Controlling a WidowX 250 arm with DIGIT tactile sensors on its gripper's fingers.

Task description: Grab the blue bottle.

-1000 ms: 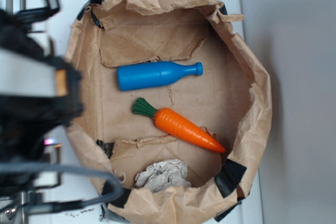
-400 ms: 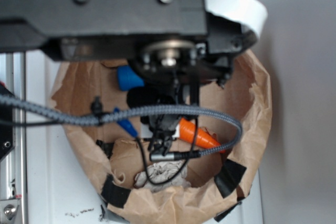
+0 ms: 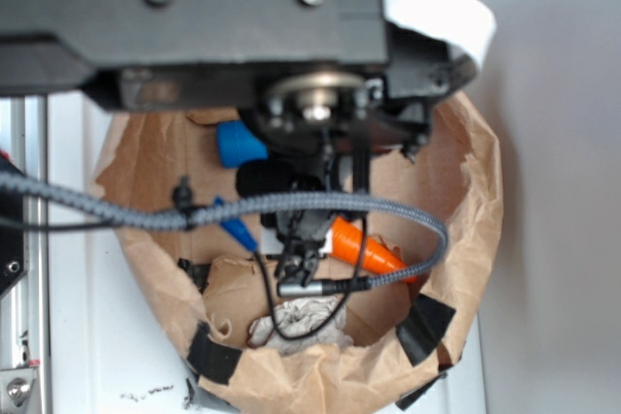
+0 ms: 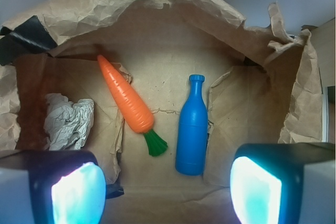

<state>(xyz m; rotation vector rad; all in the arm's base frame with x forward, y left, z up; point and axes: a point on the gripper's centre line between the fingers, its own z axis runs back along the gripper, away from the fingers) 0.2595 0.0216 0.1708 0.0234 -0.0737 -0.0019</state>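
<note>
The blue bottle (image 4: 192,129) lies on the floor of a brown paper bag (image 4: 157,14), cap pointing away from me. In the exterior view only its base end (image 3: 239,143) shows past the arm. An orange carrot (image 4: 126,97) with a green top lies to its left, and its tip (image 3: 369,249) shows in the exterior view. My gripper (image 4: 165,192) hangs above the bag floor, open, with nothing between its pads (image 4: 254,190). The bottle's base sits just beyond the gap, nearer the right pad. In the exterior view the arm hides the gripper.
A crumpled ball of white paper (image 4: 68,121) rests in the bag's left corner. Black tape (image 4: 29,35) patches the bag rim. The bag's creased walls stand up all round. The bag sits on a white surface (image 3: 87,336).
The arm swung in from the left and now covers most of the bag in the exterior view. Since 0.4 s ago hardly anything has shifted.
</note>
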